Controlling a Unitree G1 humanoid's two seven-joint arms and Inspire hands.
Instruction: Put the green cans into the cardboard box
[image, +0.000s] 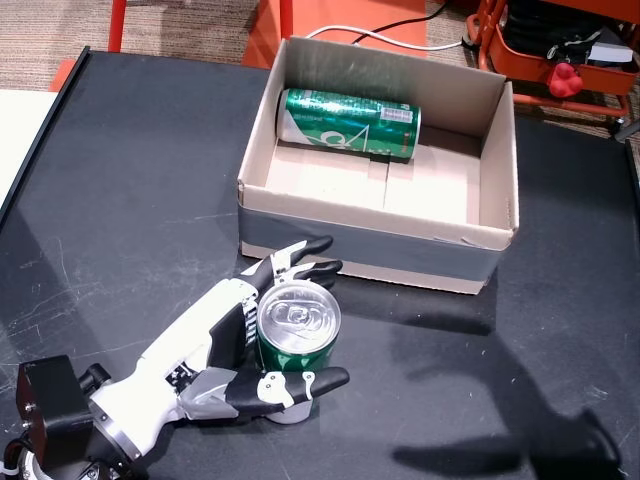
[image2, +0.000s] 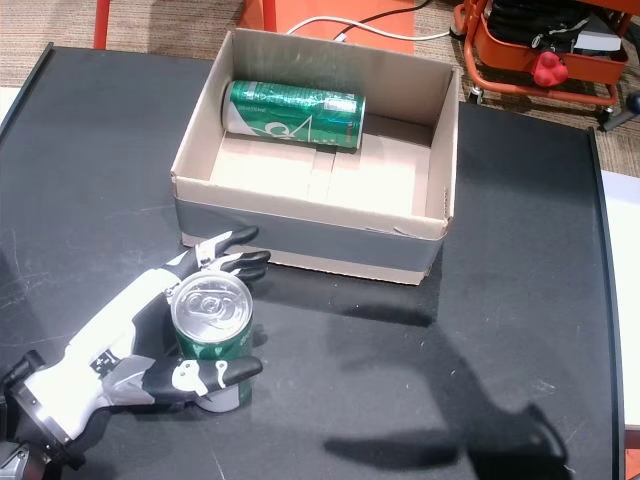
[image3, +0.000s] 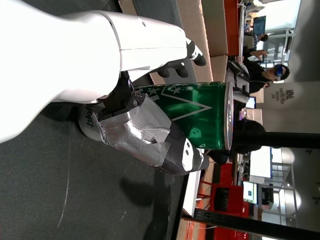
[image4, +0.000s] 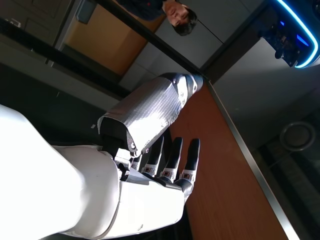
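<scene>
Black and scuffed, the table (image: 130, 200) carries an open cardboard box (image: 470, 255) whose front wall bears a band of grey tape; both head views show it (image2: 400, 255) standing just beyond the left robot hand. Inside the box one green can (image: 348, 122) lies on its side against the far wall, toward the left corner, its silver end facing left; the rest of the box floor is bare cardboard. In a head view the same lying can (image2: 293, 113) shows white markings on its green side.

A second green can (image: 297, 330) stands upright on the table just in front of the box, near its left front corner, with its silver top and pull tab facing up. The left robot hand (image: 235, 345) is open around this upright can (image2: 211, 325): the fingers stretch along the far side and the thumb along the near side. The left wrist view shows the can (image3: 200, 115) standing between the open fingers and the tape-wrapped thumb.

The right robot hand (image4: 150, 155) appears only in the right wrist view, holding nothing, its fingers straight and apart, raised clear of the table.

Beyond the table lie patterned carpet, a white cable (image: 385, 42) and an orange cart (image: 560, 50).
</scene>
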